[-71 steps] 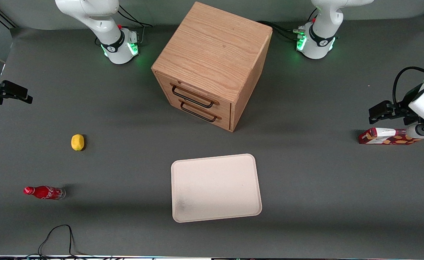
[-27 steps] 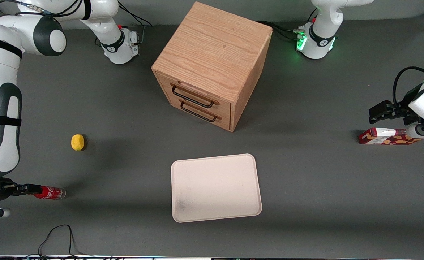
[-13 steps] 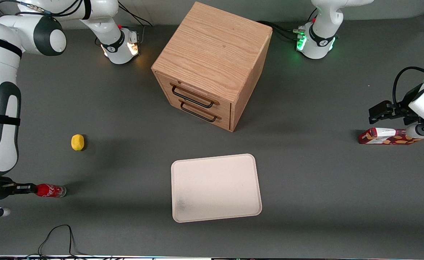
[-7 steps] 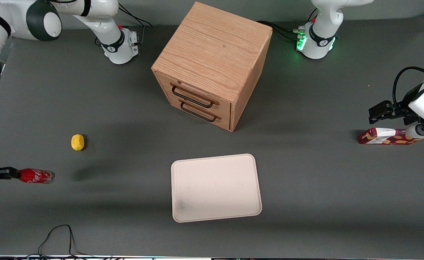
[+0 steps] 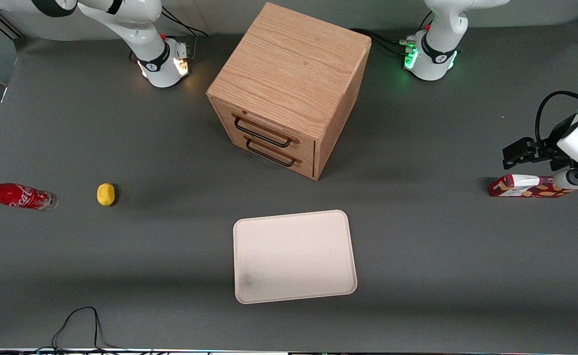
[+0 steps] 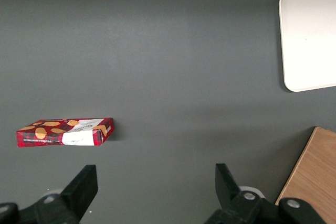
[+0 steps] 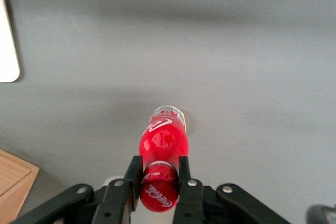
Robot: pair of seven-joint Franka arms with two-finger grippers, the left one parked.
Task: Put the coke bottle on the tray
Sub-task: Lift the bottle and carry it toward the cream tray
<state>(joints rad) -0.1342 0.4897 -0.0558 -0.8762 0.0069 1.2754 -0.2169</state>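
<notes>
One black two-finger gripper (image 7: 159, 174) clamped on neck of one slim red coke bottle (image 5: 20, 196), held above table at working arm's end, near one yellow lemon (image 5: 105, 194). One cream-white rectangular tray (image 5: 293, 255) well apart, nothing on it.

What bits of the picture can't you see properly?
- The gripper, shut on the coke bottle by its neck: in the front view the picture's edge cuts nearly all of it off.
- The lemon: in the right wrist view the lifted bottle hides almost all of it.
- The snack carton: in the front view the parked arm covers one end.
- The tray: in the right wrist view only its corner shows.
</notes>
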